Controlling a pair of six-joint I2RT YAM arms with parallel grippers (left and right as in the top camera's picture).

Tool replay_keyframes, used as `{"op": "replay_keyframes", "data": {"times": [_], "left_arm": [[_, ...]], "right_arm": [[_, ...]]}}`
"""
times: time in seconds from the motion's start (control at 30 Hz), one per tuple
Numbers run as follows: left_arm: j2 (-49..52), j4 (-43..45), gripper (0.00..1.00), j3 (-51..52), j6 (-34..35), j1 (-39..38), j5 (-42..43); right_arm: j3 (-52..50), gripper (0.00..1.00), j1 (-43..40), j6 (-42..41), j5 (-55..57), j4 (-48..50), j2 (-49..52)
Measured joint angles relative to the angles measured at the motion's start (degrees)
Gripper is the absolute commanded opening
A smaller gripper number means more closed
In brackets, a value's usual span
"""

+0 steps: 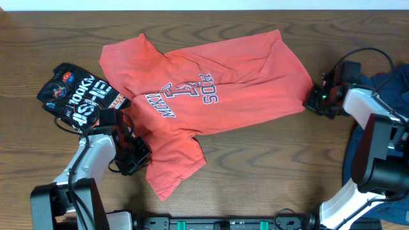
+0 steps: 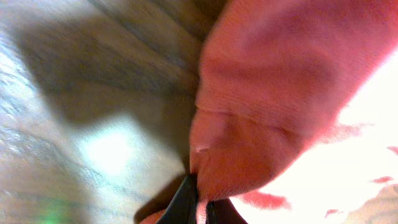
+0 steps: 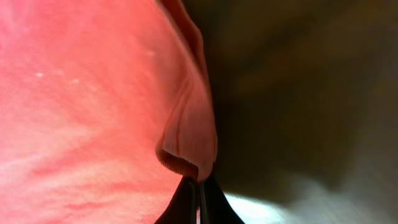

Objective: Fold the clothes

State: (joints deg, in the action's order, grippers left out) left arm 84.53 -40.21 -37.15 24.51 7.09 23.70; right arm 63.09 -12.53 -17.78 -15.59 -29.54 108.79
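One shirt [image 1: 243,70], pinched, left hand [image 1: 144,154], right hand [image 1: 309,101]

Red shirt [image 1: 211,76]: soft matt knit cloth, creased; fine weave shows close up, hem thicker and rolled. Its lettering: flat print, navy and white. Black shirt [image 1: 73,96]: matt cloth, bright printed graphics. Navy shirt [image 1: 395,82]: dark matt cloth, rumpled. Table [image 1: 268,172]: dark brown wood grain, smooth, slight sheen with glare patches. Left fingers [image 2: 181,205], right fingers [image 3: 185,202]: black, smooth. Arm shells [image 1: 96,152]: white plastic, glossy.
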Motion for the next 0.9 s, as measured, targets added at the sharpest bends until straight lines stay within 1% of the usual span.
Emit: {"op": "replay_keyframes", "data": {"times": [0.1, 0.17, 0.43, 0.53, 0.57, 0.73, 0.9], "left_arm": [[-1.07, -3.93, 0.06, -3.21, -2.29, 0.00, 0.98], [-2.67, -6.62, 0.06, -7.08, -3.80, -0.02, 1.46], [-11.96, -13.97, 0.06, -29.31, -9.33, 0.00, 2.05], [-15.10, -15.91, 0.06, -36.11, -10.03, -0.02, 2.05], [-16.06, -16.59, 0.07, -38.34, -10.23, -0.02, 2.08], [-20.06, -17.55, 0.06, -47.50, -10.88, 0.04, 2.03], [-23.32, -17.77, 0.06, -56.11, -11.06, 1.84, 1.75]], "right_arm": [[1.57, 0.01, -2.34, 0.57, 0.68, -6.62, -1.79], [3.76, 0.01, -4.02, 1.16, 1.05, -10.54, -4.81], [18.12, 0.01, -6.36, 4.92, 1.42, -25.20, -23.54], [20.52, 0.01, -6.36, 6.03, 1.46, -27.34, -28.74], [20.96, 0.01, -6.36, 6.32, 1.46, -27.61, -30.21], [23.52, 0.01, -6.36, 6.95, 1.51, -28.11, -36.85], [29.44, 0.01, -6.36, 7.37, 4.00, -27.69, -43.01]]}}
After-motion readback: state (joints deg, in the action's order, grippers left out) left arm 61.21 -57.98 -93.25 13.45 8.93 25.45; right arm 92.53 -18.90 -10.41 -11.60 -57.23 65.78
